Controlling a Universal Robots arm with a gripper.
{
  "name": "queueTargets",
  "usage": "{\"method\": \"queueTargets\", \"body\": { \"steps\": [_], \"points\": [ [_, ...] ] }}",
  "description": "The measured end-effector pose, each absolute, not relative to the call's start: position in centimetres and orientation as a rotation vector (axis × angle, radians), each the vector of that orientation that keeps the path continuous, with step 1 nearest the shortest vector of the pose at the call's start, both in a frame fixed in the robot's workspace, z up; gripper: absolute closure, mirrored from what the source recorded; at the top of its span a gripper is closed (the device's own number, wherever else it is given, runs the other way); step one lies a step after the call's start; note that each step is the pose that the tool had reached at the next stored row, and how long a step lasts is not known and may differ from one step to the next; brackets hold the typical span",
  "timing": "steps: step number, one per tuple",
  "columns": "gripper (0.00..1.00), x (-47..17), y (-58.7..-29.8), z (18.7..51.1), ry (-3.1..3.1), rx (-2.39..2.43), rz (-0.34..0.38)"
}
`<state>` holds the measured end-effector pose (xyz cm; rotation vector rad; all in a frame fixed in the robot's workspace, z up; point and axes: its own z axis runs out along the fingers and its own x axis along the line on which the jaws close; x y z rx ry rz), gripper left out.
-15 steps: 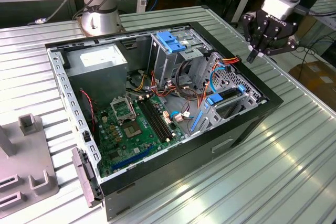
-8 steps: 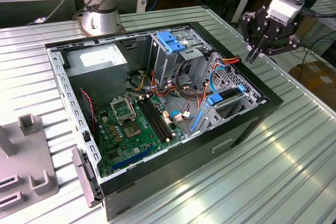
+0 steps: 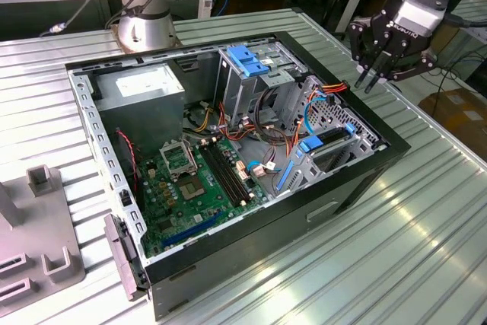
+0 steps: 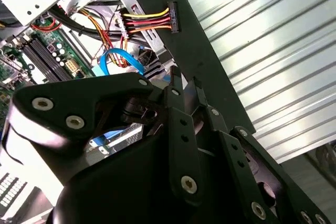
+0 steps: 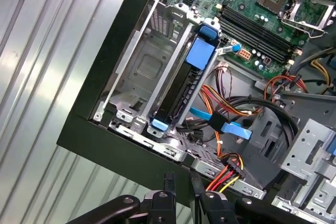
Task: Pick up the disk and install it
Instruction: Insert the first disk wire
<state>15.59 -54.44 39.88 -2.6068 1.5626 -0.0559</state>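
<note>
The disk (image 5: 176, 95), dark with blue plastic rails and a blue tab, stands on edge inside the metal bay at the corner of the open computer case (image 3: 358, 180). In the exterior view the disk (image 3: 329, 138) lies low at the case's right side. My gripper (image 3: 365, 81) hangs above and outside the case's far right rim, apart from the disk. Its black fingertips (image 5: 168, 179) sit close together with nothing between them, and they also show in the second wrist view (image 4: 176, 80).
The case holds a grey power-supply box (image 3: 144, 85), a drive cage with a blue handle (image 3: 247, 58), a green motherboard (image 3: 198, 180) and loose cables with a free black connector (image 4: 170, 17). A grey fixture (image 3: 38, 241) stands at the exterior view's left on the ribbed metal table (image 3: 426, 249).
</note>
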Motion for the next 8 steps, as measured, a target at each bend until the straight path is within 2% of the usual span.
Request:
{"method": "queueTargets", "body": {
  "steps": [8],
  "points": [
    [0.75, 15.94, -54.38, 39.66, 1.449, -2.671, -0.051]
  ]
}}
